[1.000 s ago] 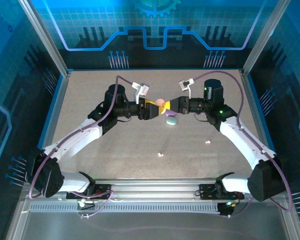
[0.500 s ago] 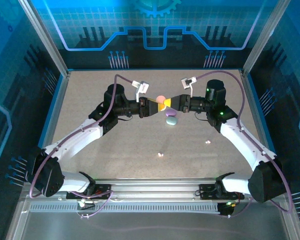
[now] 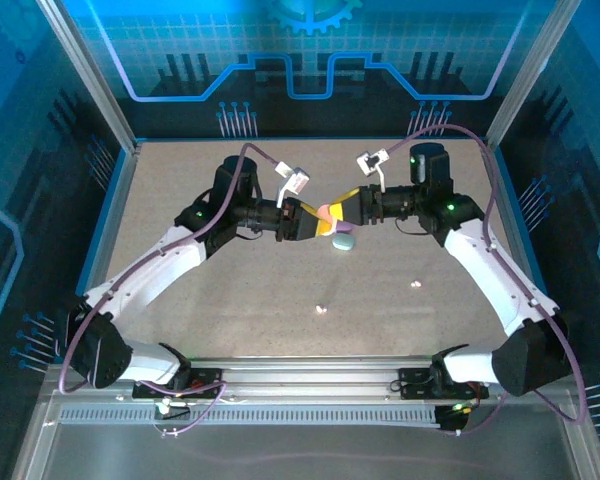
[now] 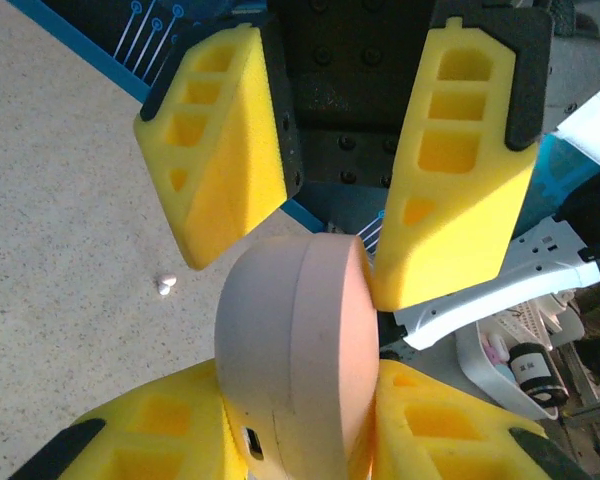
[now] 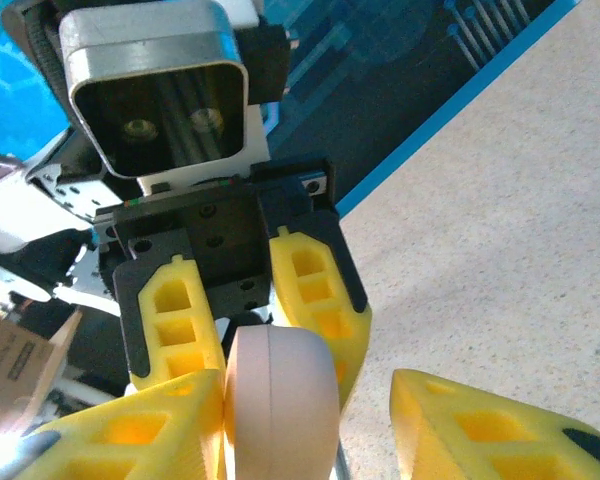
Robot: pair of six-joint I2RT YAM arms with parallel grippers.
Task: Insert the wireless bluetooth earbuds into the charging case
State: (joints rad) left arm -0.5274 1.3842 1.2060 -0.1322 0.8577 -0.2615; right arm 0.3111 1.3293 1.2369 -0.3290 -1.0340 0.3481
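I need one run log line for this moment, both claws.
left claw: shut on pink case | right claw: open around it | teal case: on table | earbuds: loose on table

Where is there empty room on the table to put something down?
Bare table: the far left corner, and the front strip between the tiny earbuds and the rail. Crowded: the middle, where the left gripper and right gripper meet at the pink case, a teal case beside them.
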